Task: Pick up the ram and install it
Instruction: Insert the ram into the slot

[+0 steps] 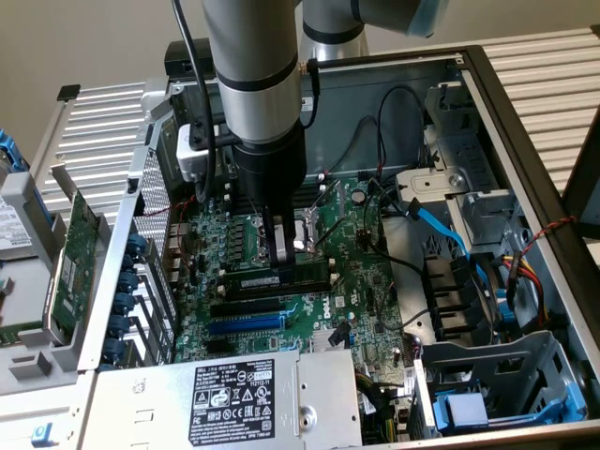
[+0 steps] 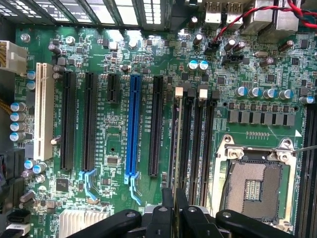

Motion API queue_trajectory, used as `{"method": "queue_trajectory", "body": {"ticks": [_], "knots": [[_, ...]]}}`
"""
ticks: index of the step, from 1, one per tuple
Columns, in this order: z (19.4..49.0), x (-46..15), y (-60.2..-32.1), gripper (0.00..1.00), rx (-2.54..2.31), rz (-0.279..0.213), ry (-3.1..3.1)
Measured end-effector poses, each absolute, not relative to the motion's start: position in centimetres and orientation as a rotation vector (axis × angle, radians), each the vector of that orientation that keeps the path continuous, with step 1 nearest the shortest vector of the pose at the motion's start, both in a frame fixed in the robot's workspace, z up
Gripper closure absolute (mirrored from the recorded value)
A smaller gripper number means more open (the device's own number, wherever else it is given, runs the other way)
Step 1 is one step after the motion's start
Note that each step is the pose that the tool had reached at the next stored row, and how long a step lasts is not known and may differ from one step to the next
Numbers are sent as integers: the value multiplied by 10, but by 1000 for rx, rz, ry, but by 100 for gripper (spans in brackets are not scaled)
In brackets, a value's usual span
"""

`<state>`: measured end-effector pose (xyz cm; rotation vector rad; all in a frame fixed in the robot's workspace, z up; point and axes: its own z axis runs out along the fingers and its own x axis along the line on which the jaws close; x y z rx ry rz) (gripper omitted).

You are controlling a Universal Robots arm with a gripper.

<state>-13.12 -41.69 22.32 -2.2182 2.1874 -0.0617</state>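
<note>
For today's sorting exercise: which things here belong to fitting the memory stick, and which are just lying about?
Belong: memory stick, gripper, memory slots.
Lying about: green card outside the case, blue cable, power supply box, processor socket.

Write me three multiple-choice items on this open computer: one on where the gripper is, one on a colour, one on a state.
1. Where is the gripper?
A. Above the memory slots beside the processor socket.
B. Over the power supply.
C. Outside the case.

2. What colour is the long expansion slot flanked by black ones?
A. Red.
B. Blue.
C. Yellow.

3. How is the processor socket?
A. Under a fan cooler.
B. Covered by a card.
C. Bare, contacts exposed.

Answers:
1 A, it hangs over the ram at those slots.
2 B, it stands out blue in the wrist view.
3 C, its metal frame surrounds open contacts.
</note>
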Motion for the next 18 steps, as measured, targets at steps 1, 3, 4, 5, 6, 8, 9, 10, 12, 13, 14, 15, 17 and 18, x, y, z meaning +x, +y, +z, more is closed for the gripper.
{"method": "queue_trajectory", "body": {"ticks": [1, 3, 4, 5, 6, 8, 9, 10, 12, 13, 14, 15, 17, 18], "knots": [[223, -131, -417, 85, -2218, -62, 2187], [223, -131, -417, 78, -2218, -61, 2187], [223, -131, -417, 72, -2218, -61, 2188], [223, -131, -417, 72, -2218, -61, 2188], [224, -131, -417, 72, -2218, -61, 2188], [225, -131, -417, 72, -2219, -60, 2188], [226, -131, -417, 72, -2219, -59, 2189], [226, -131, -417, 72, -2220, -58, 2189], [228, -131, -417, 72, -2220, -56, 2190], [229, -131, -417, 72, -2220, -55, 2190], [230, -131, -417, 72, -2220, -55, 2190], [230, -131, -417, 72, -2220, -54, 2190], [232, -131, -417, 72, -2220, -52, 2191], [232, -131, -417, 72, -2221, -51, 2191]]}}
